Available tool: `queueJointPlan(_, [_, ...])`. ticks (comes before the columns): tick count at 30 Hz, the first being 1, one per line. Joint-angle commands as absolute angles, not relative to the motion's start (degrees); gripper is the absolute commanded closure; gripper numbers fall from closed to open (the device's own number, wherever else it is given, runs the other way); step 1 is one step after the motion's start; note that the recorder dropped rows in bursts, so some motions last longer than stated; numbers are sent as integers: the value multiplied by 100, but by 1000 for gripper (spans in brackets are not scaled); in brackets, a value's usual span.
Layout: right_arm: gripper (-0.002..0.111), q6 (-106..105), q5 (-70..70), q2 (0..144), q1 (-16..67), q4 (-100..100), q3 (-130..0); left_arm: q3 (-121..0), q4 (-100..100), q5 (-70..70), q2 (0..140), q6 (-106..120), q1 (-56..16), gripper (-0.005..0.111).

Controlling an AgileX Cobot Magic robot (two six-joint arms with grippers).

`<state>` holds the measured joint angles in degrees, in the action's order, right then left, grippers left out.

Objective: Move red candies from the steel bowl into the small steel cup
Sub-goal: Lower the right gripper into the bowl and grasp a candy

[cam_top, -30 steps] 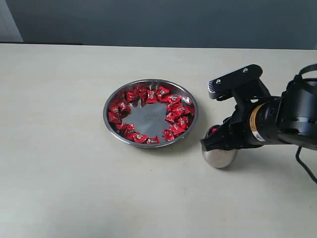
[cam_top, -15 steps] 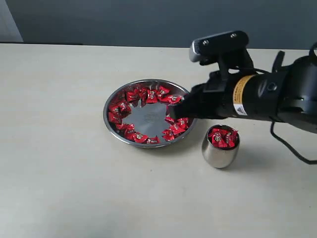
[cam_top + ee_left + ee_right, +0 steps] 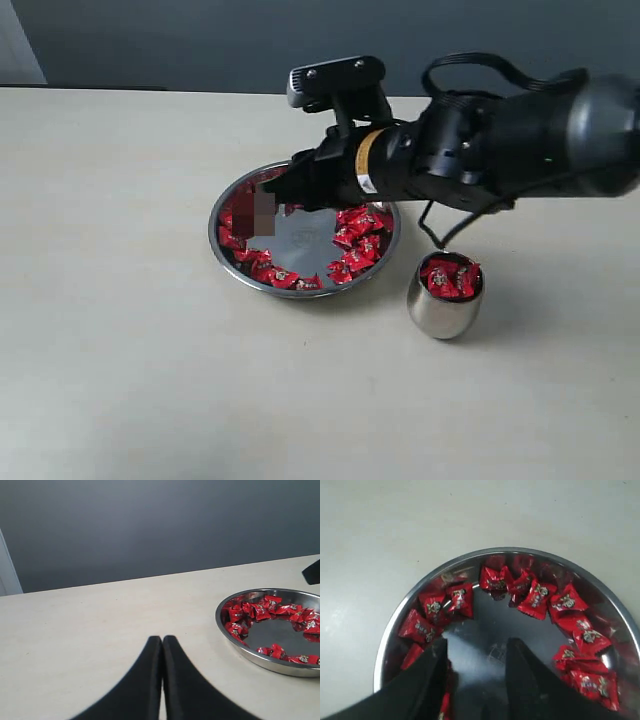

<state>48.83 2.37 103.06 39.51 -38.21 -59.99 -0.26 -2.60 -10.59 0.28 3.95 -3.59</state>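
Note:
The steel bowl (image 3: 214, 236) sits mid-table with red candies (image 3: 358, 245) ringed round its bare mirror bottom. To its right stands the small steel cup (image 3: 444, 305), with several red candies (image 3: 447, 277) heaped inside. My right gripper (image 3: 262, 208) reaches in from the right and hovers over the bowl's left half. In the right wrist view my right gripper (image 3: 476, 652) is open with nothing between its fingers, above the bowl (image 3: 395, 615) and the candies (image 3: 535, 597). My left gripper (image 3: 161, 645) is shut and empty above bare table, apart from the bowl (image 3: 250, 653).
A pale table (image 3: 120, 350) surrounds the bowl and cup. A dark grey wall (image 3: 200, 40) runs behind the far edge. The right arm's bulky black body (image 3: 500, 150) spans the space above the bowl's right rim and behind the cup.
My right gripper has swung left from over the cup to over the bowl's left half. Its jaws have spread wider. The cup now shows its candies.

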Motion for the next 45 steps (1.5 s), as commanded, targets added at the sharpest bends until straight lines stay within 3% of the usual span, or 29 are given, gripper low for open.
queueJointPlan(1, [70, 4843, 226, 10898, 3942, -3805, -6593, 0, -267, -1032, 0, 391, -356, 105])
queueJointPlan(45, [70, 4857, 69, 11976, 4276, -2998, -6771, 0, -267, -1032, 0, 391, -356, 105])
